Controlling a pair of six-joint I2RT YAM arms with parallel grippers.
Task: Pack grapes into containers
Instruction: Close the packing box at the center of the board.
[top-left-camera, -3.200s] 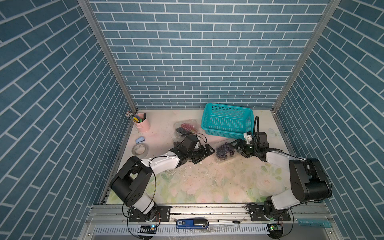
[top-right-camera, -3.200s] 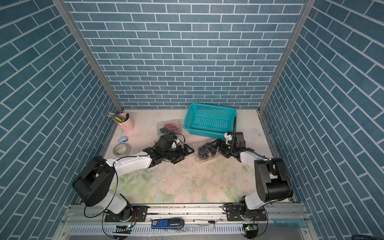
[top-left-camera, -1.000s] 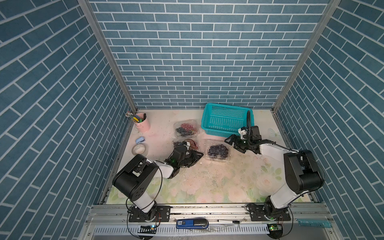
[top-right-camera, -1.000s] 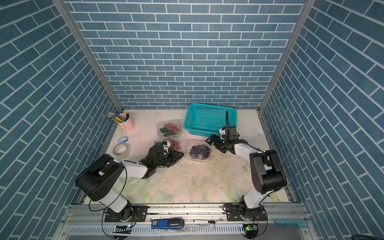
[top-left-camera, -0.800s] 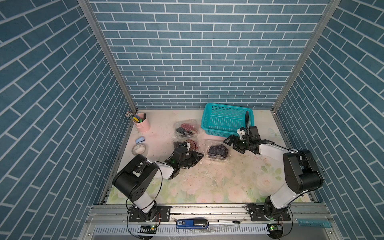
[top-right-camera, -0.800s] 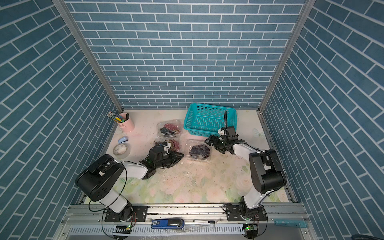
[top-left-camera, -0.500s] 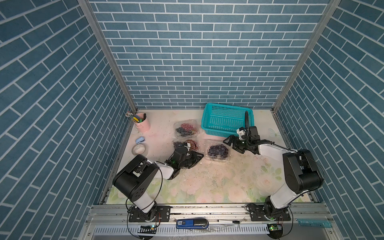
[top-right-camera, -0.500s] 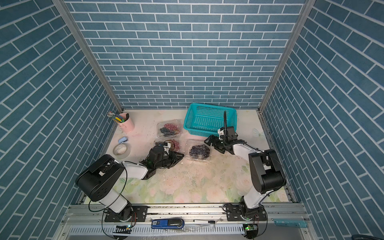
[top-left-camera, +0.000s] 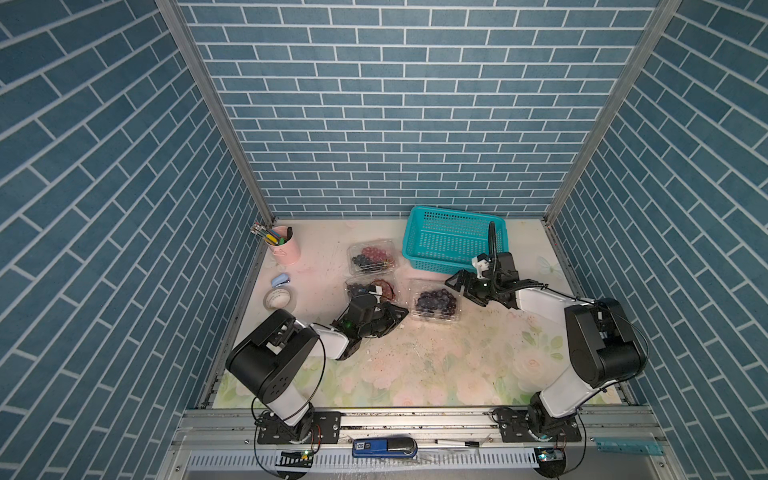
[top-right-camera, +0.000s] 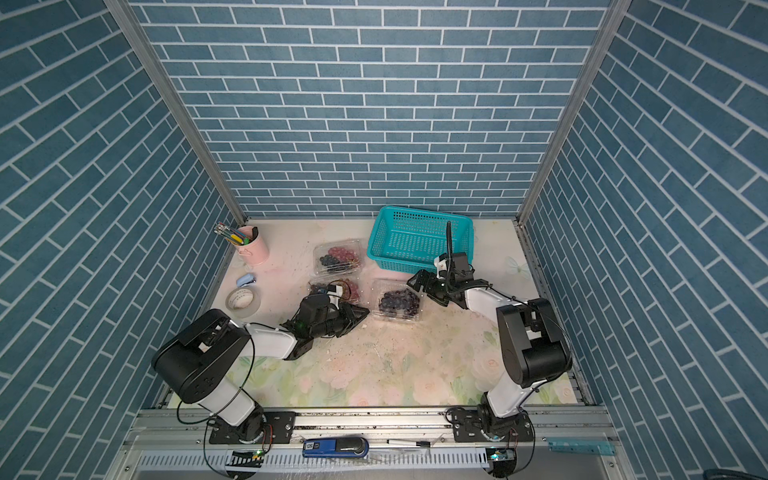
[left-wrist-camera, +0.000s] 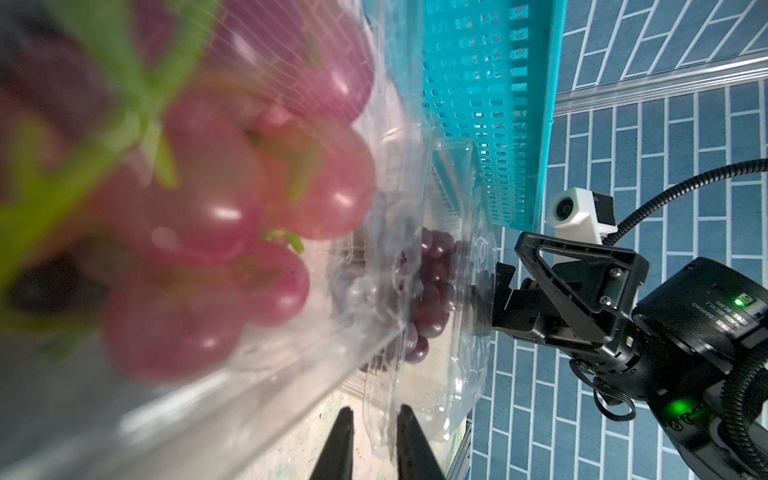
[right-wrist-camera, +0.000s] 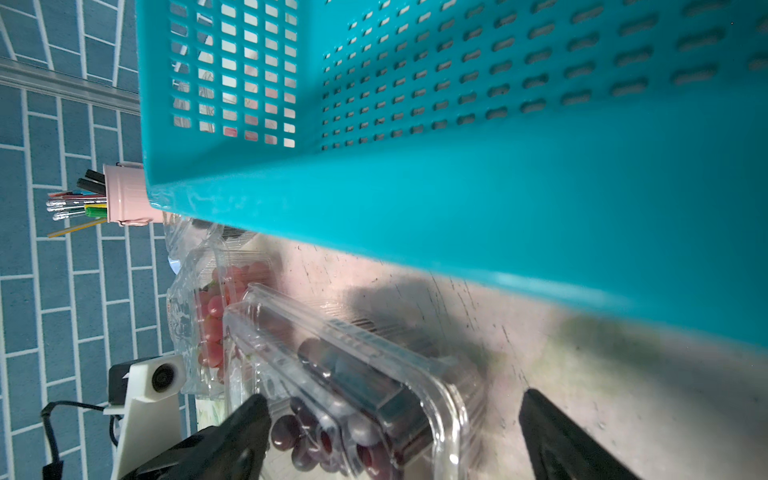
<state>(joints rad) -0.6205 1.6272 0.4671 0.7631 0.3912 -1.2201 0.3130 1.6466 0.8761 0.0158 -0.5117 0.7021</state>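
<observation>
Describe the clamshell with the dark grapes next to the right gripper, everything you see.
The clamshell is clear thin plastic, rectangular with rounded corners, lid down, flat on the table before the teal basket. Dark purple grapes fill its middle. The open right gripper straddles its corner; its rim lies between the narrow fingers of the left gripper.

Left gripper (left-wrist-camera: 374, 409): held low, tipped sideways, jaws narrow, grip unclear. Right gripper (right-wrist-camera: 392, 399): reached forward, low, jaws spread wide.
</observation>
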